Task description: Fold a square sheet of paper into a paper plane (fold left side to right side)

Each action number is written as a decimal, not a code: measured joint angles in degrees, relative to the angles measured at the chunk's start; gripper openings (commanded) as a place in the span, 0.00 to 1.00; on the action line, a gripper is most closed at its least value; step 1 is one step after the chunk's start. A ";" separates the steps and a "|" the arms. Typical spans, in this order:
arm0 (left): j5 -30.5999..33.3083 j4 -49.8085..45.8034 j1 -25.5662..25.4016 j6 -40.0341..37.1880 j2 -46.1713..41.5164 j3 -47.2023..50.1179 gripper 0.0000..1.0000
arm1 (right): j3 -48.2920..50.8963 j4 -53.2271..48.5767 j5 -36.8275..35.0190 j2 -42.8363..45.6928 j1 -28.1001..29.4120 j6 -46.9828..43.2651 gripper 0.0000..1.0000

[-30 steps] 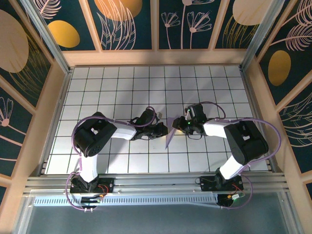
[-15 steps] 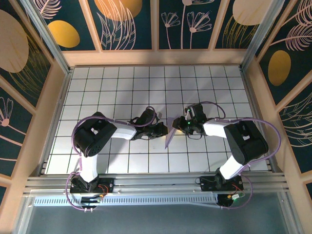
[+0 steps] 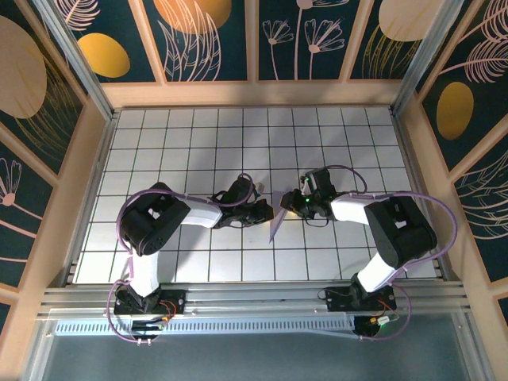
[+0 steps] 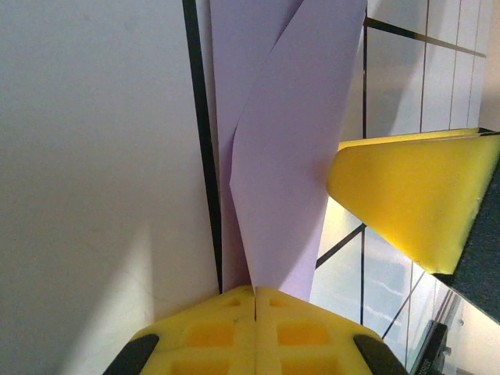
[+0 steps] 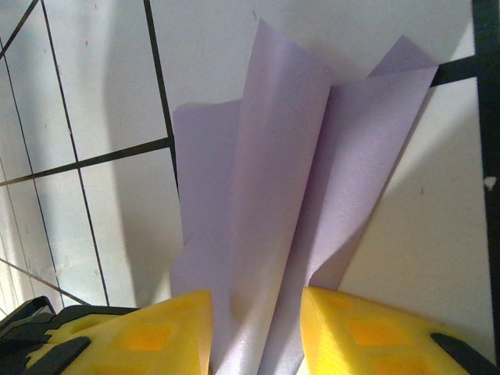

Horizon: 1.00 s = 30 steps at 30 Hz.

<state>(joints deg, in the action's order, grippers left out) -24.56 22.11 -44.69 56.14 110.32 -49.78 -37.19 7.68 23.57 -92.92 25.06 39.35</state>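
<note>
The creased paper sheet [image 5: 266,195] is plain lavender-purple; the tabletop [image 3: 198,143] is white with a black grid. The blocky finger pads [image 5: 148,332] are bright yellow, the wall panels [image 3: 210,48] dark teal with gold discs and pale plants.
</note>
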 measured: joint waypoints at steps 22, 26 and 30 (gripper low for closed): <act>0.66 -0.44 -0.11 0.00 0.00 0.00 0.06 | -0.50 -0.68 -0.09 -0.13 0.07 -0.02 0.36; 0.87 -0.48 -0.33 -0.02 0.00 0.00 0.06 | -0.57 -0.83 -0.11 -0.13 0.09 -0.02 0.37; 1.11 -1.05 -0.48 -0.11 0.00 -0.28 0.06 | -0.70 -1.07 -0.20 -0.13 0.15 -0.02 0.37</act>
<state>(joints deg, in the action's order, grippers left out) -23.44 21.06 -45.17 56.03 110.32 -50.06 -37.89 6.61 23.38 -93.06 25.21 39.33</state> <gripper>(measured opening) 0.059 0.366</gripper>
